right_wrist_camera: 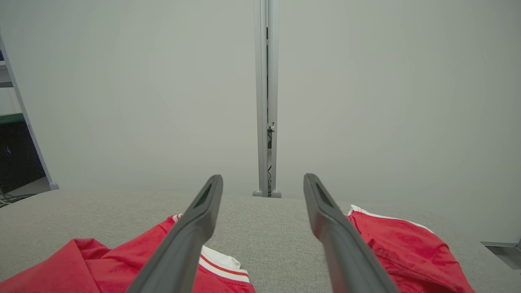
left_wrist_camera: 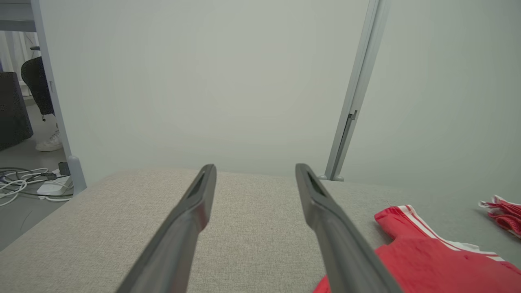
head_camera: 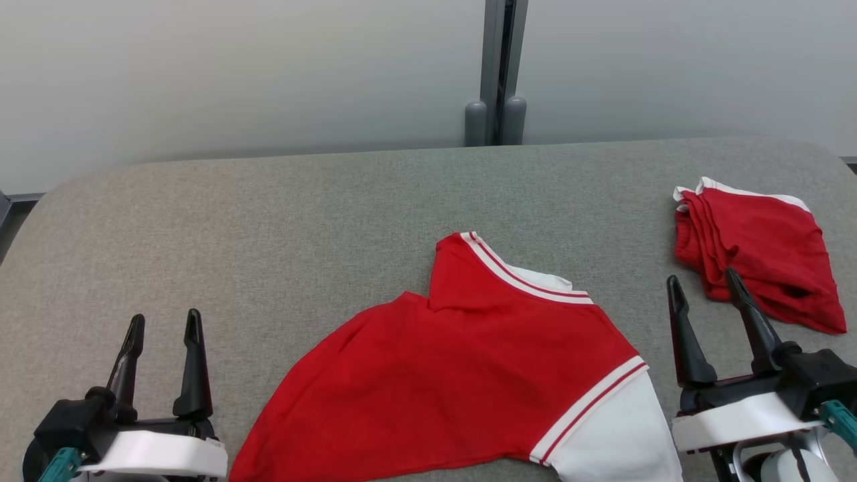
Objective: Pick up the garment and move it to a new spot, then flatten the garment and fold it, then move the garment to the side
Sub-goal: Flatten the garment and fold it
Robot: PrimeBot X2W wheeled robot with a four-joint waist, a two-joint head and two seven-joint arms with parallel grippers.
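A red garment (head_camera: 469,375) with white sleeves and red-and-white striped trim lies partly folded on the grey table (head_camera: 268,221), near the front edge at the middle. Its collar end shows in the left wrist view (left_wrist_camera: 423,252) and in the right wrist view (right_wrist_camera: 122,260). My left gripper (head_camera: 164,335) stands open at the lower left, apart from the garment, with nothing between its fingers. My right gripper (head_camera: 703,284) stands open at the lower right, just past the white sleeve, empty.
A second red garment with white trim (head_camera: 756,251) lies folded at the table's right side, close behind my right gripper, also seen in the right wrist view (right_wrist_camera: 399,244). A pale wall with a grey post (head_camera: 497,73) stands behind the table. Cables (left_wrist_camera: 24,183) lie on the floor to the left.
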